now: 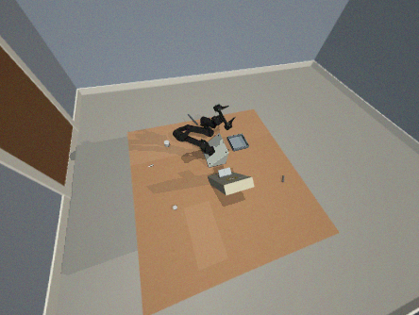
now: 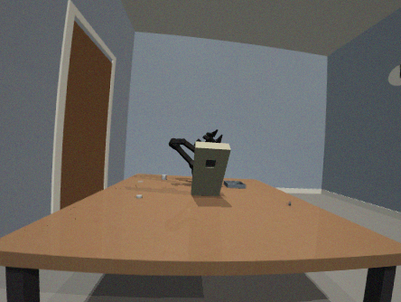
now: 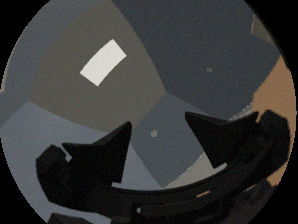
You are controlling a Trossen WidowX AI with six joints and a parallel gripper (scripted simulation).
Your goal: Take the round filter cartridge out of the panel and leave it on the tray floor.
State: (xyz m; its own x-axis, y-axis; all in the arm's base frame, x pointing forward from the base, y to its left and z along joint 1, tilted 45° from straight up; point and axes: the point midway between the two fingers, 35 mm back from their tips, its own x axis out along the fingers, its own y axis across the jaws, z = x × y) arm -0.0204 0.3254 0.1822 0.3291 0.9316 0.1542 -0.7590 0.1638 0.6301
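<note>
The service panel (image 1: 234, 185) (image 2: 209, 174) is an upright olive box with a cream top, standing mid-table in front of the arm. A small white patch (image 1: 226, 173) shows on its face toward the arm; I cannot tell whether this is the cartridge. From the exterior view I see only the panel's back, with a dark square on it. The blue-grey tray (image 1: 237, 141) (image 2: 235, 184) lies flat to the right of the arm. My gripper (image 1: 226, 116) (image 2: 212, 135) (image 3: 157, 119) is open and empty. It is raised high and points up at the walls and ceiling, clear of panel and tray.
A pale grey block (image 1: 217, 154) sits at the arm's base. Small white pieces (image 1: 166, 142) (image 1: 175, 207) (image 2: 139, 196) lie on the table's left. A dark peg (image 1: 282, 178) (image 2: 289, 204) lies at the right, and a dark stick (image 1: 191, 117) behind the arm.
</note>
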